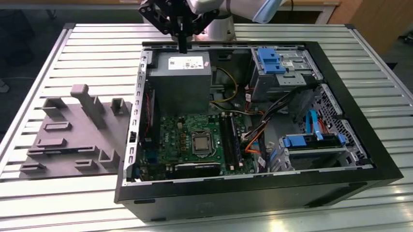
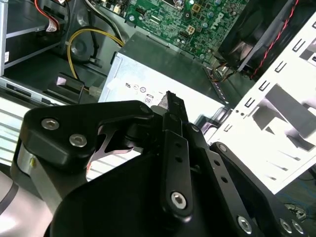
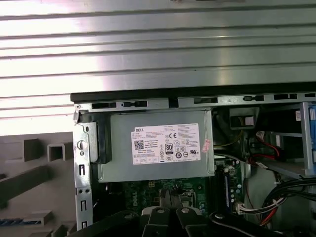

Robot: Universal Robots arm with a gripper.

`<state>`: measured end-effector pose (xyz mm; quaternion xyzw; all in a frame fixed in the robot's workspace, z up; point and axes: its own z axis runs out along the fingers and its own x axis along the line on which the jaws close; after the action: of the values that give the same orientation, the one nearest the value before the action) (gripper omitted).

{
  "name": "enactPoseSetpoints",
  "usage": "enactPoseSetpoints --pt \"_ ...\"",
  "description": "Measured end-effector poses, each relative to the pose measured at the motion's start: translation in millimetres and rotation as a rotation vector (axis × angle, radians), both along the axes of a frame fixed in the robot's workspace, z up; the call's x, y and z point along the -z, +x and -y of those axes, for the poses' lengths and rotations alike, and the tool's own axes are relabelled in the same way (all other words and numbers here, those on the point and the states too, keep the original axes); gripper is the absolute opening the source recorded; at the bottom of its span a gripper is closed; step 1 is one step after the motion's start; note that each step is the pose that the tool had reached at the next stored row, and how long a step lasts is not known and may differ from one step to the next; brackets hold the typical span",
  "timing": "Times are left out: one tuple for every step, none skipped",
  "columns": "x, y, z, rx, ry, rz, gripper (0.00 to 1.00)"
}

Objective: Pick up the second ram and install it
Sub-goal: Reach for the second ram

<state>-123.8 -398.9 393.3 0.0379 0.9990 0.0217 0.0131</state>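
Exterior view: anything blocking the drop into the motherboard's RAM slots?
Nothing visible covers the RAM slots; they are open from above. A cable bundle runs close beside them on the exterior view's right. The gripper, shut, hangs over the power supply, away from them.

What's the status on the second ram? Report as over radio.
Gripper shut, over power supply. Holding second ram: no. Motherboard lies beside power supply.

Gripper [image 3: 170, 196] — body cut off
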Motion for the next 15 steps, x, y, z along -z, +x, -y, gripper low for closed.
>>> enactPoseSetpoints --pt "0.0 -0.3 0.0 0.000 0.0000 0.0000 0.11" --pt "0.0 -0.5 0.0 0.000 0.0000 -0.0001 0.11" --pt "0.0 -0.8 0.0 0.000 0.0000 -0.0001 0.11" --pt "0.0 -1.1 0.0 0.000 0.0000 0.0000 0.11" --pt "0.0 -1.5 0.0 0.000 0.0000 0.0000 0.11" --pt "0.0 -1.8 0.0 0.000 -0.0001 0.0000 0.11" --pt "0.0 -2.2 0.0 0.000 0.0000 -0.0001 0.11" --pt "0.0 -2.5 0.0 0.000 0.0000 0.0000 0.11" --pt "0.0 -2.9 0.0 0.000 0.0000 0.0000 0.11" --pt "0.0 -3.3 0.0 0.000 0.0000 -0.0001 0.11" --pt "0.0 -3.6 0.0 0.000 0.0000 0.0000 0.11" --pt "0.0 -4.0 0.0 0.000 0.0000 0.0000 0.11" --pt "0.0 -4.4 0.0 0.000 0.0000 -0.0001 0.11" --pt "0.0 -4.8 0.0 0.000 0.0000 0.0000 0.11" --pt "0.0 -5.1 0.0 0.000 0.0000 0.0000 0.11"
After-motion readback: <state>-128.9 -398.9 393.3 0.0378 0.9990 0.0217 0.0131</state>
